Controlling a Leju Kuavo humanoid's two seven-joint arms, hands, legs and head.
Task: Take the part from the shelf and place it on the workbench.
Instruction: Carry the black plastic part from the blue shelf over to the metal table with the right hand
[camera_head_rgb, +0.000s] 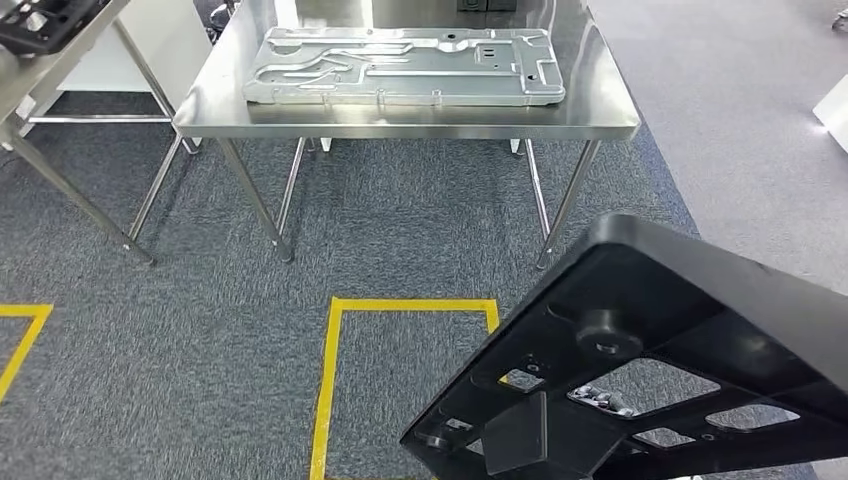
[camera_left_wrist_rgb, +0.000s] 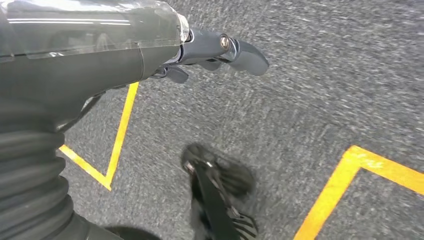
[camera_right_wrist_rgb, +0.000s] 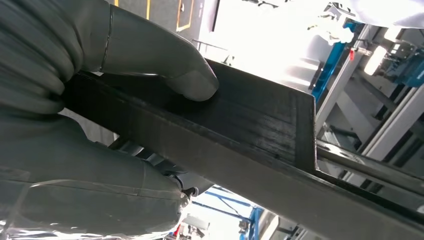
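My right hand clamps the flat black plastic part, thumb pressed on its edge in the wrist view; the head view shows it well short of the steel workbench. My left hand hangs released over carpet.

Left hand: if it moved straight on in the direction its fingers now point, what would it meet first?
The left hand holds nothing and hangs over the grey carpet. Its fingers point mostly down toward bare carpet, so the carpet is probably first; depth is unclear.
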